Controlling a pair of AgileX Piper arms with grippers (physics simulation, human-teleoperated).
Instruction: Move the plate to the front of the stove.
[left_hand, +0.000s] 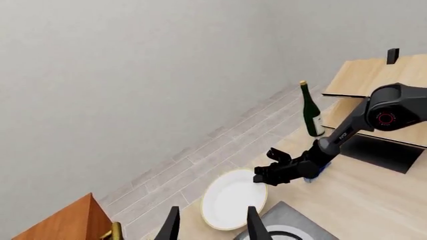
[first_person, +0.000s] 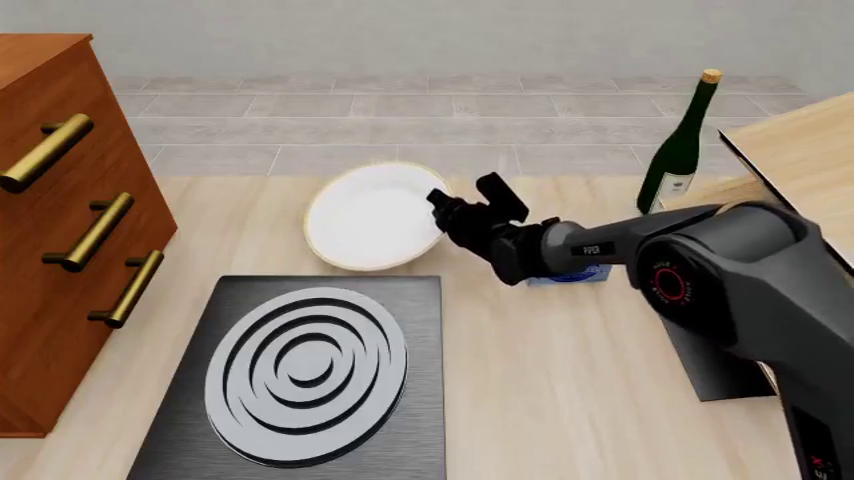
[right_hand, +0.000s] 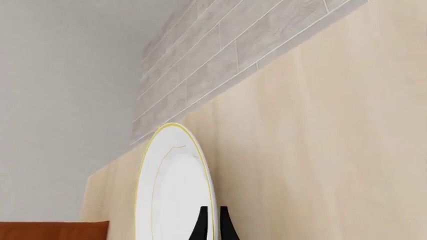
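Note:
The white plate with its thin yellow rim is held tilted just beyond the far edge of the stove, a black slab with grey rings. My right gripper reaches in from the right and is shut on the plate's right rim. In the right wrist view the plate shows edge-on, its rim pinched between the two fingers of the right gripper. The left wrist view looks down on the plate, the right gripper and a corner of the stove. My left gripper hangs open above them, holding nothing.
A wooden drawer cabinet stands at the left, close to the stove. A green bottle stands at the back right. Beside it is a raised wooden board. A small blue object lies under the right arm. A plain black mat lies at the right.

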